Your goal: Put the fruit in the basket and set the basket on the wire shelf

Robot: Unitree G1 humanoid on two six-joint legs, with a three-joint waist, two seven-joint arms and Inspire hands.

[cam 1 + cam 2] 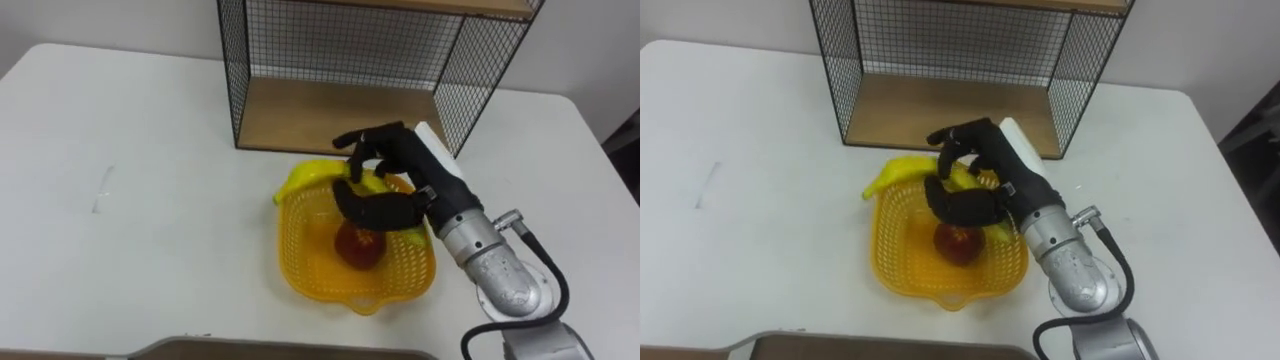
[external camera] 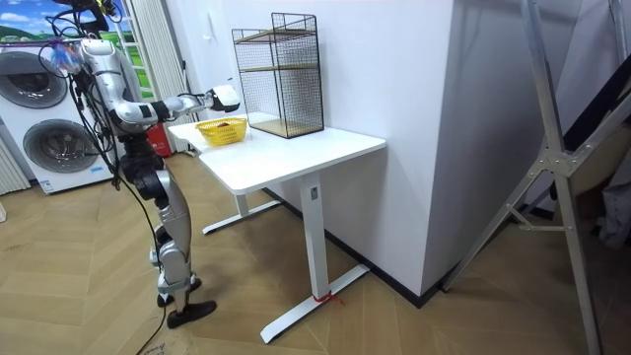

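So the banana (image 1: pixel 305 179) lies left-right across the basket (image 1: pixel 295 250) at its far rim, tip poking out left. Yellow, curved. The right hand (image 1: pixel 395 160) has its fingers curled round the banana's right end. A red apple (image 1: pixel 357 247) sits in the basket, near its middle.

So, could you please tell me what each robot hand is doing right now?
Right robot hand: closed round the yellow banana, over the yellow plastic mesh basket.
Left robot hand: cannot be told.
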